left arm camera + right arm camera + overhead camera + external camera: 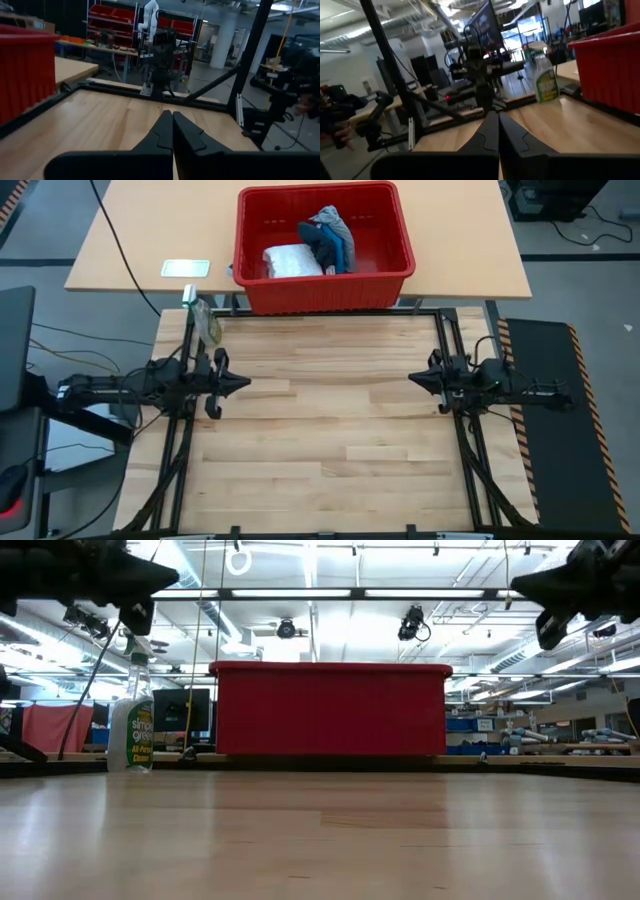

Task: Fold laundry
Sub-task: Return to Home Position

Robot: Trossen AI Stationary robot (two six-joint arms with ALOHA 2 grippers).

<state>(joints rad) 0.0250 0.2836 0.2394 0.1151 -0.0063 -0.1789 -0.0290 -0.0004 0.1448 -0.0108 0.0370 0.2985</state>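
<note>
**High view:** the laundry (320, 248) lies heaped in the red basket (325, 292). Only its top layers show, and the number of pieces underneath cannot be determined. A flat pale object (185, 268) on the rear worktop (470, 240) is too small to identify.

**Low view:** the near wall of the basket conceals the laundry completely. The left arm (70, 570) and right arm (590, 580) are cut off by the top edge.

**Wrist views:** the basket is cut off at the picture edge in both. The label of the spray bottle (546, 82) is blurred.

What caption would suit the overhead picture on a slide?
Laundry lies in the red basket; left gripper and right gripper, both shut, point at each other.
</note>
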